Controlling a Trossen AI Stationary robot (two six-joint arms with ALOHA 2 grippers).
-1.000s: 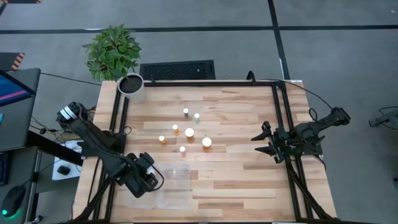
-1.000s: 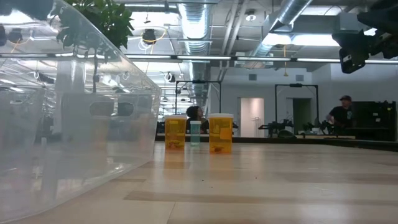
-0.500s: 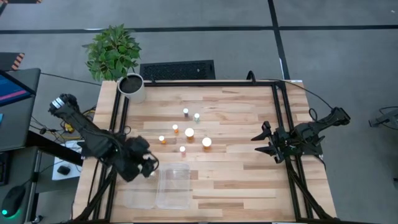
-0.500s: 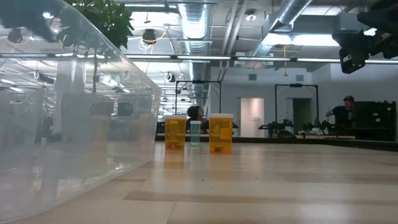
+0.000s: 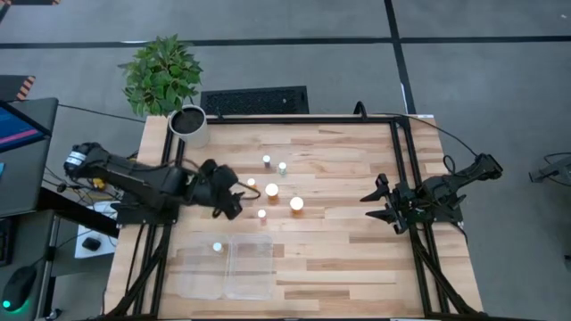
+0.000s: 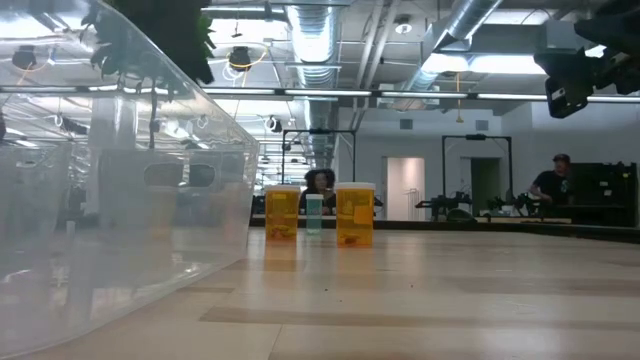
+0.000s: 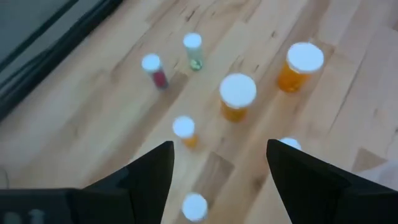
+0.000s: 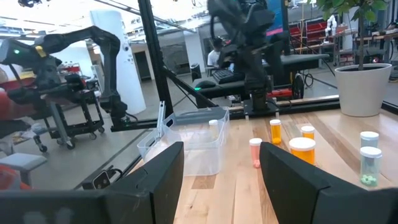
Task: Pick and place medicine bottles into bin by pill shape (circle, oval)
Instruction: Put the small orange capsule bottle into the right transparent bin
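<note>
Several white-capped medicine bottles [image 5: 271, 189] stand on their bases in a loose group at the table's middle. In the left wrist view they show as orange ones [image 7: 238, 96], a red-filled one [image 7: 152, 65] and a greenish one [image 7: 193, 46]. One more bottle [image 5: 217, 247] stands in the left compartment of the clear bin [image 5: 250, 276] near the front edge. My left gripper [image 5: 234, 198] is open and empty above the group's left side, also seen in its wrist view [image 7: 217, 155]. My right gripper [image 5: 373, 203] is open and empty at the table's right side.
A white plant pot [image 5: 190, 125] stands at the far left corner. Black frame rails [image 5: 406, 178] run along the table's left and right sides. In the low view the bin's wall [image 6: 120, 200] fills the left. Bare wood lies between the bottles and my right gripper.
My left gripper has gone from over the bin's left compartment toward the table's far edge and a little right, up to the bottle group. A white-capped bottle now shows standing in that compartment. My right arm has kept still.
</note>
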